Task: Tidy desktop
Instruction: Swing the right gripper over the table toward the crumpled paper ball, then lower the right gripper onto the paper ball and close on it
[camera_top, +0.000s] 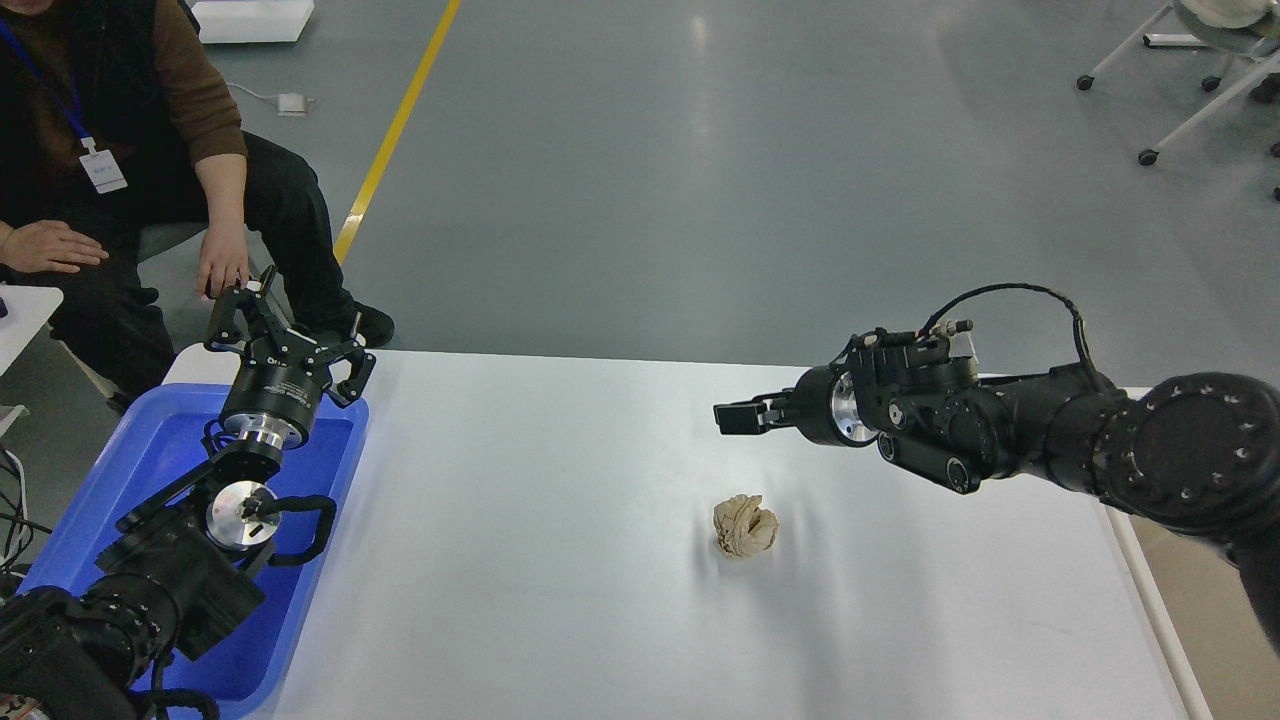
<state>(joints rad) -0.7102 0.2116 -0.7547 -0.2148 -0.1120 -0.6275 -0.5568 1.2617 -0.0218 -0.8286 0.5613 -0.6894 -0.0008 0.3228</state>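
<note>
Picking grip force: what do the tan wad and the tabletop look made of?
Tan wad: crumpled paper by the look, matte, with irregular folds and creases; likely light and crushable. Desktop: smooth glossy white, laminate or plastic perhaps; soft reflections show, core material not visible. Right gripper hovers above and beyond the wad, not touching.
</note>
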